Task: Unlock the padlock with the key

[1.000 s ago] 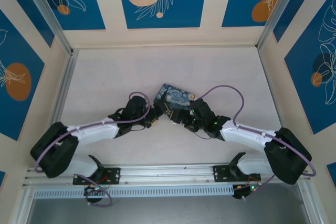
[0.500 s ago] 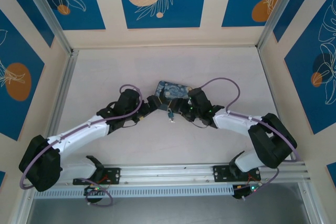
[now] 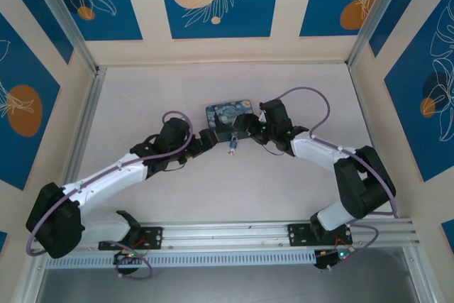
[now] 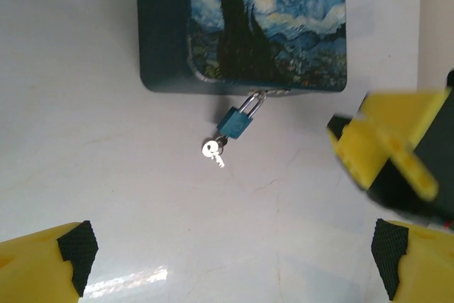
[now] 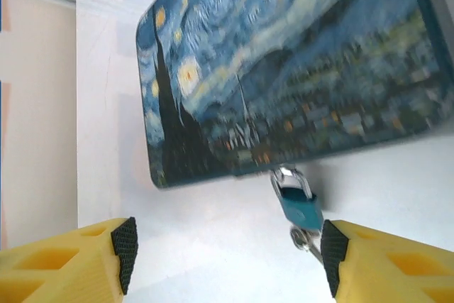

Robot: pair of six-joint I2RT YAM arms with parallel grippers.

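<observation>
From my right wrist camera the tin (image 5: 284, 69) looks smeared and runs off the frame; the key (image 5: 302, 236) sits half hidden behind a fingertip (image 5: 355, 267) of the right hand (image 5: 225, 264).

Angled inward: left arm (image 3: 113, 174), right arm (image 3: 323, 152); spread apart: left fingers (image 4: 35, 264), right fingers (image 5: 57, 264).

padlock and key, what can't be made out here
- Top external: padlock too small to show whether it is locked.
- Right wrist: key blurred, its end behind a finger of the right claw.
- Left wrist: painted tin cut off by the top edge.
</observation>
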